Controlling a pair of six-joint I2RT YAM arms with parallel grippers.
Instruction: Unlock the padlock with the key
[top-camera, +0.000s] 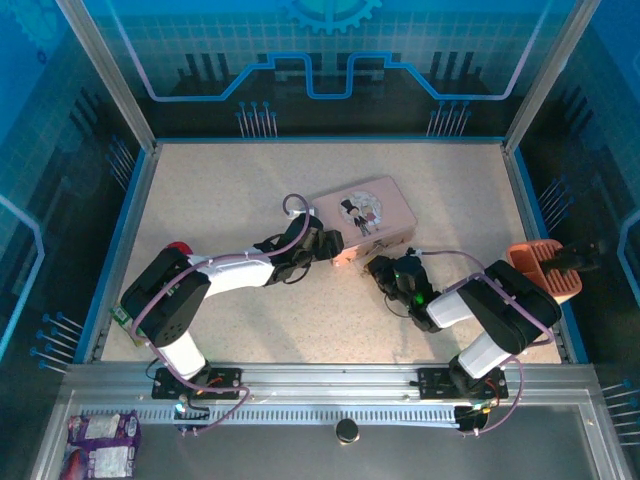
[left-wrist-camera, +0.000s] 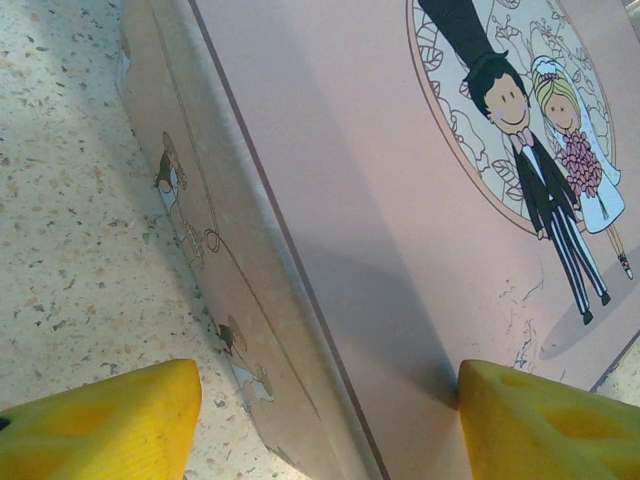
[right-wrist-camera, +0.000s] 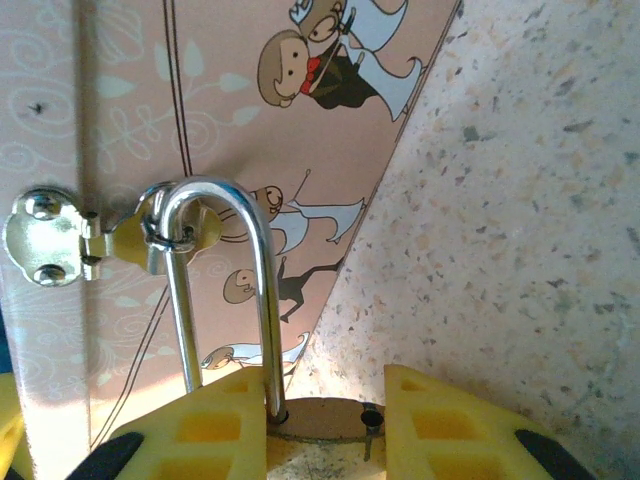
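The right gripper (right-wrist-camera: 325, 398) is clamped on the brass body of the padlock (right-wrist-camera: 263, 290), whose silvery shackle is looped through the hasp (right-wrist-camera: 60, 236) on the side of the pink tin (right-wrist-camera: 120, 110). Beyond, the left gripper (left-wrist-camera: 328, 405) stands open astride the tin's corner on the speckled counter (left-wrist-camera: 70, 200).

No words, numbers or brand marks can be read anywhere; the tin (left-wrist-camera: 350, 200) carries just a cartoon bride and groom.
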